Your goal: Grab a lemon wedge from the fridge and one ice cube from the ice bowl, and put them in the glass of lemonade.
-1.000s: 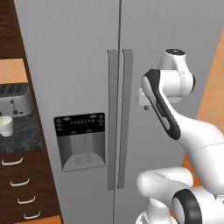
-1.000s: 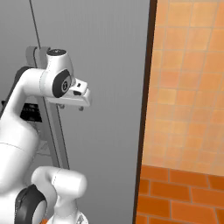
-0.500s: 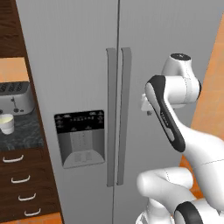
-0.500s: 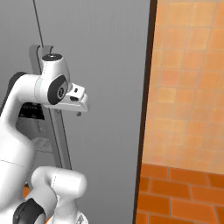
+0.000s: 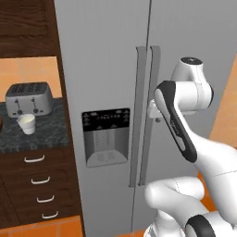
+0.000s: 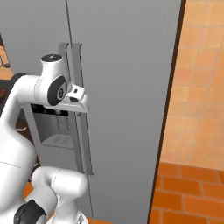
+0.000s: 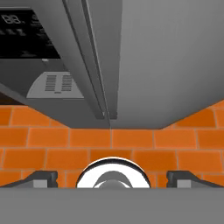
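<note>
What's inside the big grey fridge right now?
Nobody can tell yet. Both doors of the fridge are shut, so everything inside is covered. On its outside you can see two long handles and a black dispenser panel. The open gripper waits near the handles.

A rendered home kitchen. A tall grey two-door fridge (image 5: 111, 69) with long vertical handles and a black dispenser panel (image 5: 105, 121) stands beside dark wooden cabinets (image 5: 28, 28). A dark speckled stone table (image 5: 41, 132) over wooden drawers with pale handles (image 5: 39, 185) carries a silver four-slot toaster (image 5: 28, 98) and a small cream tumbler (image 5: 27, 124). Orange tiles cover the wall (image 6: 201, 83) and the floor (image 7: 109, 144)
</note>
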Robot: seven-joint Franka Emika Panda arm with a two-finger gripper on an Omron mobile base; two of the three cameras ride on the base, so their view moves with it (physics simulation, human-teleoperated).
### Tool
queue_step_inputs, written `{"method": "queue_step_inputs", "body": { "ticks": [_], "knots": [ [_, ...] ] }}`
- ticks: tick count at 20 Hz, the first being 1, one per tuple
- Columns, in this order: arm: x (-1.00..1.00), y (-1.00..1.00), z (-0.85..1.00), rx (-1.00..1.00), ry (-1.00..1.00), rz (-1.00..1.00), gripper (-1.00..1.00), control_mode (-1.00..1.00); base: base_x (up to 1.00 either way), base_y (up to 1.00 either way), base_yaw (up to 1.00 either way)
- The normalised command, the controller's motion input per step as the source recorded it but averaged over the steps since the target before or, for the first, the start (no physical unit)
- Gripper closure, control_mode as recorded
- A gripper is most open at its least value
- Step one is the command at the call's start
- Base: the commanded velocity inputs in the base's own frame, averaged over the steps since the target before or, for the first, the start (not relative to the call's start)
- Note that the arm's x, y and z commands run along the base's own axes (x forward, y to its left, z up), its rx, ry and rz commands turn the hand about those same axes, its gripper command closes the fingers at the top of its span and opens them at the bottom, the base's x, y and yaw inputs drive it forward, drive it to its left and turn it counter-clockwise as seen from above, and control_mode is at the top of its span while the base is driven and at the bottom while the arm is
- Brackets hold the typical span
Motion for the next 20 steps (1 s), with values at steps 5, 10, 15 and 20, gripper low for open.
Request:
{"method": "queue_step_inputs", "body": {
  "ticks": [5, 10, 15, 20],
  "knots": [
    [0.00, 0.00, 0.00, 0.00, 0.00, 0.00, -1.00, 1.00, -0.46, 0.16, 0.00],
    [0.00, 0.00, 0.00, 0.00, 0.00, 0.00, -1.00, 1.00, -0.56, 0.09, 0.00],
    [0.00, 0.00, 0.00, 0.00, 0.00, 0.00, -1.00, 1.00, -0.50, 0.24, 0.00],
    [0.00, 0.00, 0.00, 0.00, 0.00, 0.00, -1.00, 1.00, -0.46, 0.34, 0.00]
  ]
}}
